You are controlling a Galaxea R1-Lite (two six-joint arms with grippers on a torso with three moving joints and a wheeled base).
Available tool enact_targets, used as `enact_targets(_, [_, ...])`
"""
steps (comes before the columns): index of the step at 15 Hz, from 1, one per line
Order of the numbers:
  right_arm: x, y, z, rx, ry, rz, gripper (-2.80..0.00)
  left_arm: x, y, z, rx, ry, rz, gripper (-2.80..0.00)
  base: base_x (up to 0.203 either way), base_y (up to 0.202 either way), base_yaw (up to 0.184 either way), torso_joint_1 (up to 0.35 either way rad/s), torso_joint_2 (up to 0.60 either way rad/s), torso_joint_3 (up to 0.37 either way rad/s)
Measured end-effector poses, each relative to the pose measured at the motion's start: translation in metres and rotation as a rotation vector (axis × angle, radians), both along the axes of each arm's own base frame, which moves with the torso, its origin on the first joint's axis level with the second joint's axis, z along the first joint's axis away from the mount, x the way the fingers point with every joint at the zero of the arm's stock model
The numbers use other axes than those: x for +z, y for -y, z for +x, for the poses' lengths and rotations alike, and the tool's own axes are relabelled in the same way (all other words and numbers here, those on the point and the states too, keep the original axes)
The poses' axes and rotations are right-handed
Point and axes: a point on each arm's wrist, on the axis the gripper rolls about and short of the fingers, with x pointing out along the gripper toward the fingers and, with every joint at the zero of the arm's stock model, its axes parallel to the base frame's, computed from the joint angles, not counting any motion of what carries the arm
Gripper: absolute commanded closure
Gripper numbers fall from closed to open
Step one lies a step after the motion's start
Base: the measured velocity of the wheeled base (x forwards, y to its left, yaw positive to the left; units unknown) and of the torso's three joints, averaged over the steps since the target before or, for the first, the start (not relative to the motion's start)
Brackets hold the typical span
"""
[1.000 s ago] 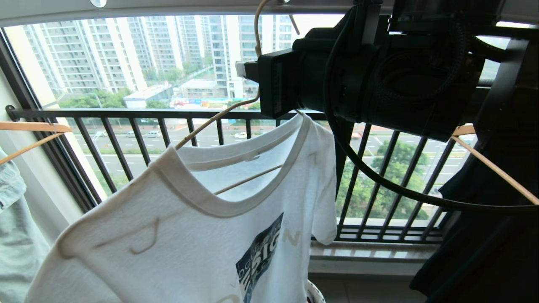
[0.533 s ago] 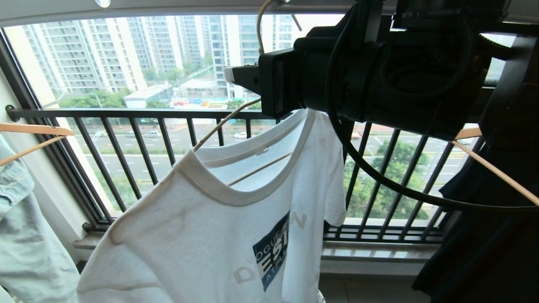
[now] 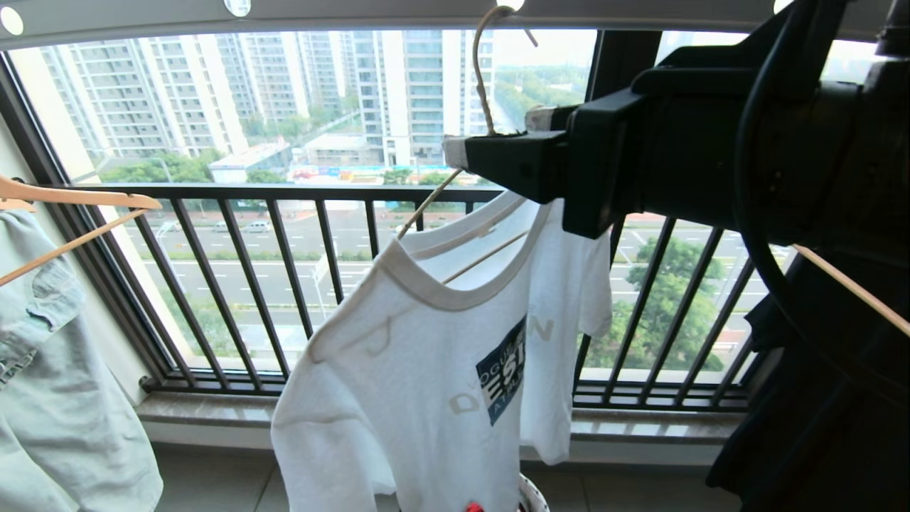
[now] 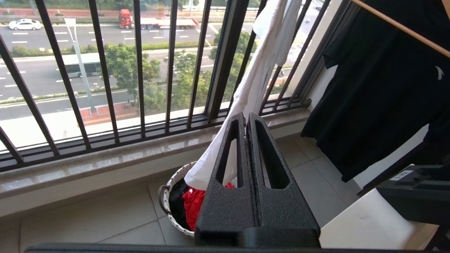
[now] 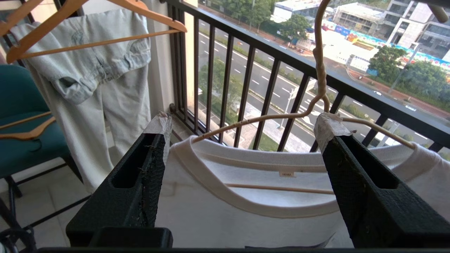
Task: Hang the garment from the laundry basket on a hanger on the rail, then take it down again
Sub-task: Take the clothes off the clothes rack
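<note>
Fingers of right gripper (image 5: 242, 126) now spread apart, wire hanger (image 5: 318, 66) w/ T-shirt (image 5: 246, 196) freed between them; hook's over rail (image 3: 398, 13). Left gripper (image 4: 246, 119) pressed together, empty.

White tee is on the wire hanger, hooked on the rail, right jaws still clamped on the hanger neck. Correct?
Not quite. In the right wrist view the right gripper has its jaws spread wide, nothing gripped. The rest holds: the white tee is on the wire hanger, hooked on the rail.
</note>
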Motion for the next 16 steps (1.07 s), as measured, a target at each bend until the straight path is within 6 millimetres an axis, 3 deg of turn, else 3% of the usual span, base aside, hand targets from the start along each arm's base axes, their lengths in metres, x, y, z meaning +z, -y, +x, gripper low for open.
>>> enact_targets(3, [-0.019, 0.043, -0.025, -0.055, -0.008, -0.048, 0.00, -0.001, 0.001, 0.001, 0.002, -0.005, 0.004, 0.00, 0.000, 0.000, 0.000, 0.000, 0.00, 0.000])
enact_targets(6, [-0.025, 0.091, -0.055, -0.130, -0.006, -0.068, 0.00, -0.009, 0.003, 0.005, 0.022, -0.026, 0.021, 0.00, 0.000, 0.000, 0.000, 0.000, 0.00, 0.000])
enact_targets(11, [-0.032, 0.174, -0.100, -0.495, -0.030, -0.066, 0.00, -0.010, 0.005, 0.007, 0.242, -0.001, 0.009, 0.00, 0.000, 0.000, 0.000, 0.000, 0.00, 0.000])
enact_targets(14, [-0.037, 0.204, -0.146, -0.781, 0.003, -0.029, 0.00, 0.004, 0.005, 0.000, 0.434, 0.115, -0.034, 0.00, 0.000, 0.000, 0.000, 0.000, 0.00, 0.000])
enact_targets(16, [-0.046, 0.216, -0.182, -0.873, 0.021, -0.013, 0.00, 0.002, 0.005, -0.014, 0.493, 0.135, -0.024, 0.00, 0.000, 0.000, 0.000, 0.000, 0.00, 0.000])
